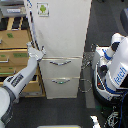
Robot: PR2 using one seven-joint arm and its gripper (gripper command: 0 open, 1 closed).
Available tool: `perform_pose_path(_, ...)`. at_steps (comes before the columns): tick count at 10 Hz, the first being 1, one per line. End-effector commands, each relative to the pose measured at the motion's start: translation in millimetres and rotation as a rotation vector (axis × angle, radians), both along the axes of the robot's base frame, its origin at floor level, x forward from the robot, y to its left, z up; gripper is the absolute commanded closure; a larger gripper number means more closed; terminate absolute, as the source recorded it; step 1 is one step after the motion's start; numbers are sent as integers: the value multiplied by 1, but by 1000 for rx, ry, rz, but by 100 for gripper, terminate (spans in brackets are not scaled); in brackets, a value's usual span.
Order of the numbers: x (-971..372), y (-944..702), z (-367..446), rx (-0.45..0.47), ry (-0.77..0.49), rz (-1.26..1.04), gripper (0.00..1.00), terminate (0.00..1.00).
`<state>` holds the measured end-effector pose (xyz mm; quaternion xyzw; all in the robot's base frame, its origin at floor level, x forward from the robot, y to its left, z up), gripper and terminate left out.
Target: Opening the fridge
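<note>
Fridge [62,45]: tall, white, at twelve o'clock in the exterior view, door shut. Hand [36,51] at nine o'clock, touching the door's edge; whether its fingers are apart or clamped, we cannot tell. Step: reaching for a grip. Next, we judge: secure hold, then pull outward.

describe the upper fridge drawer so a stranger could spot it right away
Find the tall white fridge in the middle of the view. Below its big door sit two stacked drawers; take the upper drawer. Its curved silver handle lacks the green mark that shows on the lower drawer.
</note>
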<state>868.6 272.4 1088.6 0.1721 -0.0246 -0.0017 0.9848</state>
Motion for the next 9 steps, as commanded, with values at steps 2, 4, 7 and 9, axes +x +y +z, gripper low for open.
perform_pose_path(2, 48, 14, -19, -464, 97, -45, 0, 0)
perform_pose_path(4, 47, 11, -17, -463, 82, -64, 0, 0)
perform_pose_path(7, 47, 11, -12, -437, 50, -78, 0, 0)
perform_pose_path(9, 45, 10, -11, -521, 60, -90, 0, 0)
